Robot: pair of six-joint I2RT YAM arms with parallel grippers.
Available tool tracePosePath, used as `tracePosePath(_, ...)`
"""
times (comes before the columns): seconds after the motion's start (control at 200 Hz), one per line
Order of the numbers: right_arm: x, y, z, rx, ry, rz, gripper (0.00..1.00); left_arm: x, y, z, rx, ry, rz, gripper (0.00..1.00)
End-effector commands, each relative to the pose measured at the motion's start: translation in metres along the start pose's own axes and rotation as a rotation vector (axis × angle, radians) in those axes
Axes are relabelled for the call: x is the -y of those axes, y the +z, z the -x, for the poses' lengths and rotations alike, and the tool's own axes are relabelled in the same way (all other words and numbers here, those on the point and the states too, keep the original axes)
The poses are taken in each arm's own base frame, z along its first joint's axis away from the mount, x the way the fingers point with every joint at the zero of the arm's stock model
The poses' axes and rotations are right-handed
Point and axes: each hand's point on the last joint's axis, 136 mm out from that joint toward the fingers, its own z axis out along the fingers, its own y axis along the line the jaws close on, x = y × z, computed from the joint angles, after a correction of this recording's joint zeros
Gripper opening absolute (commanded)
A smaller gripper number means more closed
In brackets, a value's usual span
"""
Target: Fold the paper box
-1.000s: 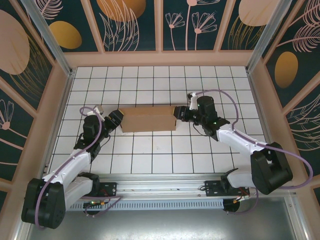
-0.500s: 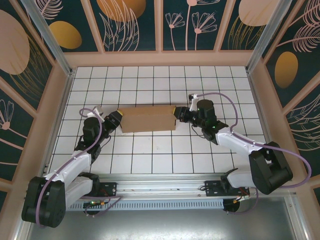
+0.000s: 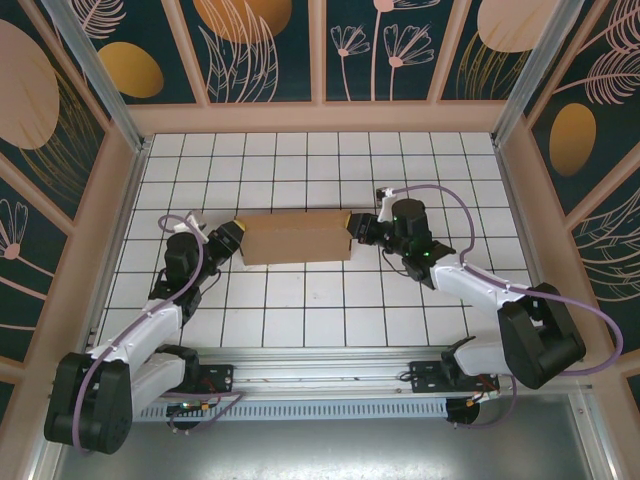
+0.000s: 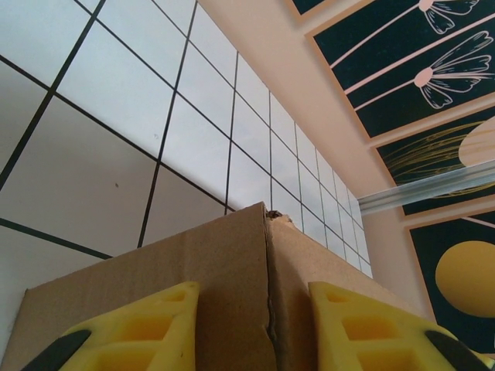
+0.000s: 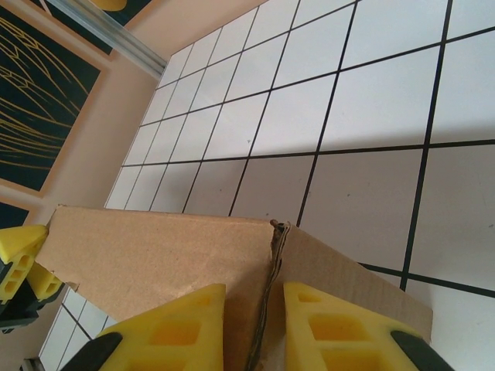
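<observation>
In the overhead view the left gripper point(image 3: 232, 238) sits at middle left, against the left end of the paper box point(image 3: 295, 237). Its jaws have narrowed over the last second and now pinch that end. In the left wrist view the yellow fingers point(image 4: 147, 332) press on the cardboard from either side of a folded corner seam. The box lies at the centre of the tiled surface point(image 3: 300, 310), a long brown shape with its walls up, and it has not shifted. At middle right the right gripper point(image 3: 358, 228) has edged in towards the right end and closed too. The right wrist view shows its fingers point(image 5: 178, 325) squeezing a doubled cardboard edge between them. With both ends clamped, the end walls seem held in place, so the next fold or tuck can probably begin.
</observation>
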Motion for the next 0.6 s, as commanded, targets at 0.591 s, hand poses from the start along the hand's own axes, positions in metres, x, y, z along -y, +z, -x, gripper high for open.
tracePosePath(0.591,-0.027,0.001,0.026,-0.049,-0.030,0.016,0.23,0.056,0.025,-0.020,-0.187,0.054,-0.107,0.27)
